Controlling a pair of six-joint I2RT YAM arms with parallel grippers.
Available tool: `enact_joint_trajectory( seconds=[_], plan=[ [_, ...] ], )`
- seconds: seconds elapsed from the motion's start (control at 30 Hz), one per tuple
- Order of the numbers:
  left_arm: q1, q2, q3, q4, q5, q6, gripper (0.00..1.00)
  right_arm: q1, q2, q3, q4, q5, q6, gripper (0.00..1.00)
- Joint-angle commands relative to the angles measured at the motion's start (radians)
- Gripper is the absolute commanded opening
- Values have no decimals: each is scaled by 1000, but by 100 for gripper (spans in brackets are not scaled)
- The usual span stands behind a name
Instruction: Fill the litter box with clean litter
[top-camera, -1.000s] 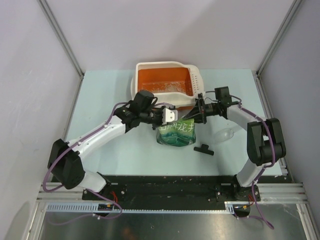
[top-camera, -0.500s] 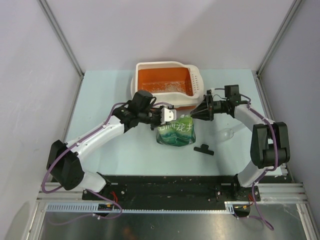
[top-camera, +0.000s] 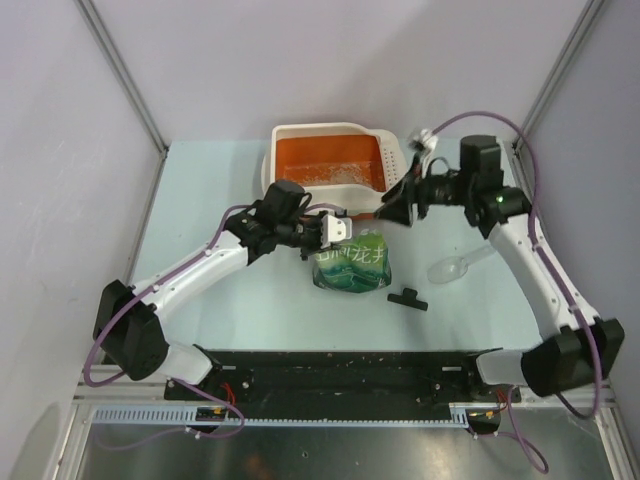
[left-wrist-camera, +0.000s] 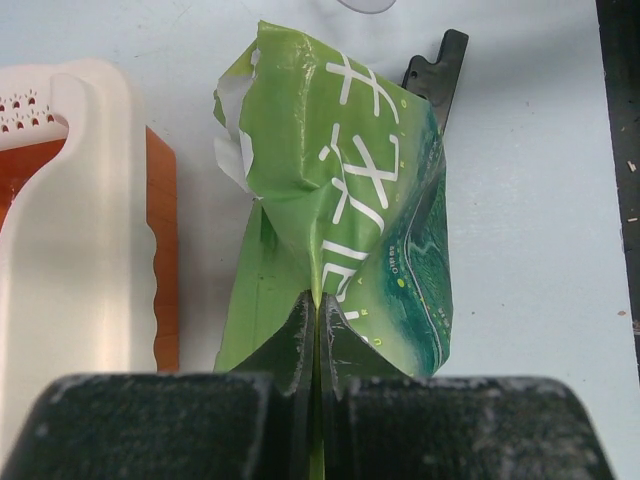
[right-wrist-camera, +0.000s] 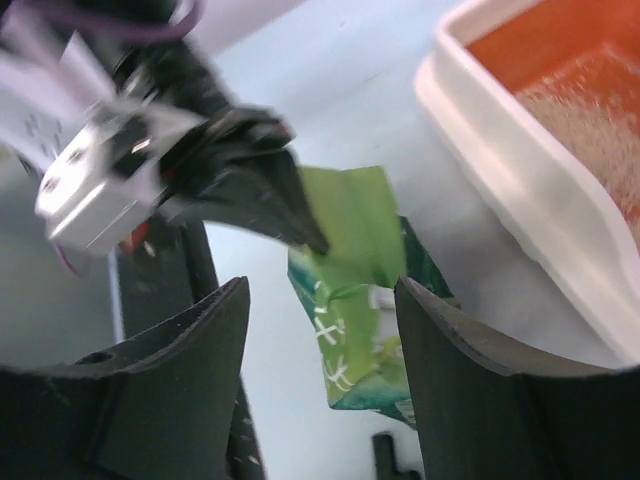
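Pale blue surface (top-camera: 200, 200) is carrying the litter box (top-camera: 300, 131) at upper centre, thin clean litter (top-camera: 330, 175) lying inside. Left end effector (left-wrist-camera: 318, 330) is pinching the green pouch (top-camera: 352, 262) by its edge; right end effector (right-wrist-camera: 320, 290) is hovering wide and empty. Soft and floppy, the pouch likely wants gripping near its corners.

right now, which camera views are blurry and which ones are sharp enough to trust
right wrist: motion blur smears the left gripper and the green pouch, and the litter box rim looks soft; left wrist: crisp, the pouch's white characters are readable; top external: sharp except for the motion-blurred right arm, evenly lit, with only faint shadows on the table.
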Motion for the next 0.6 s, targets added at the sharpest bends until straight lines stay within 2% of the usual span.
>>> enact_joint_trajectory(
  seconds=[0.0, 0.07, 0.1, 0.3, 0.43, 0.57],
  plan=[
    [32, -33, 22, -44, -6, -20, 0, 141, -123, -78, -211, 253, -578, 66],
    [38, -29, 22, -41, -1, -28, 0, 208, -151, -98, -216, 286, -718, 66],
    [43, -27, 25, -41, 9, -34, 0, 230, -162, -109, -215, 343, -757, 66],
    [58, -20, 26, -24, 37, -49, 0, 339, -171, -161, -171, 412, -947, 64],
    [63, -16, 24, -20, 43, -54, 0, 399, -156, -204, -108, 468, -1043, 64],
    [67, -16, 18, -20, 60, -54, 0, 434, -159, -264, 1, 534, -1063, 61]
  ],
)
